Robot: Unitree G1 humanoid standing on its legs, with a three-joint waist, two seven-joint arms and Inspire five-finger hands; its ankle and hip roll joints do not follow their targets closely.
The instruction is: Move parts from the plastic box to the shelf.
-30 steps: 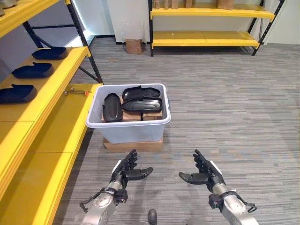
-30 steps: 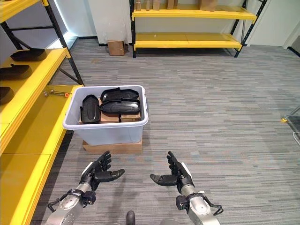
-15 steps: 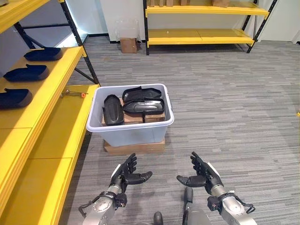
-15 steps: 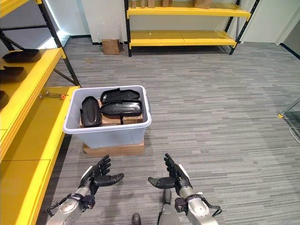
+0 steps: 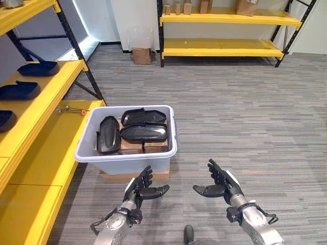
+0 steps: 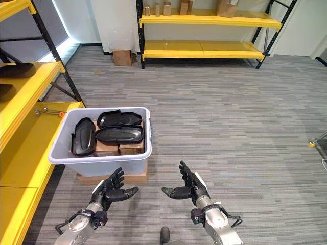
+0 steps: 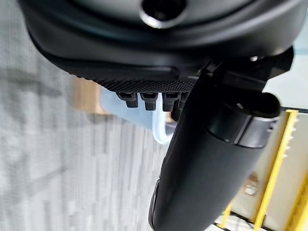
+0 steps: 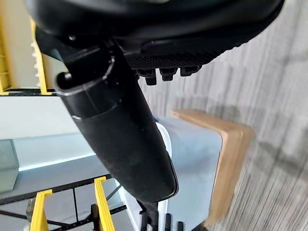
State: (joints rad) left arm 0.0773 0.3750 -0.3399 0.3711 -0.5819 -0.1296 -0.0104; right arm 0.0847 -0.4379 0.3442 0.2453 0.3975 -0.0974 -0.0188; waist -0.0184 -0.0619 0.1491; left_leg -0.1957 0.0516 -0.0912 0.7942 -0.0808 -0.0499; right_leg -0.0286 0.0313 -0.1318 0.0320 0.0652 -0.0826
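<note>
A pale grey plastic box (image 5: 127, 162) stands on a flat wooden block (image 5: 110, 176) on the carpet, beside the yellow shelf (image 5: 48, 148). Three black moulded parts (image 5: 144, 133) lie in it on brown cardboard blocks. More black parts (image 5: 20, 91) rest on the shelf's middle level at the left. My left hand (image 5: 140, 186) hovers open just in front of the box's near wall, holding nothing. To its right my right hand (image 5: 222, 185) is open too, palm turned inward. The box wall (image 8: 192, 159) and wooden block (image 8: 231, 159) show past the right hand's thumb.
A small tool with an orange tip (image 5: 71, 110) lies on the lower shelf level behind the box. A second yellow shelf (image 5: 225, 46) with cardboard boxes (image 5: 248, 7) stands along the far wall. A brown carton (image 5: 141, 55) sits on the floor by it. Open carpet lies to the right.
The camera has moved: the whole scene has shifted, and the box now lies further left and closer to both hands. The hands keep their open pose.
</note>
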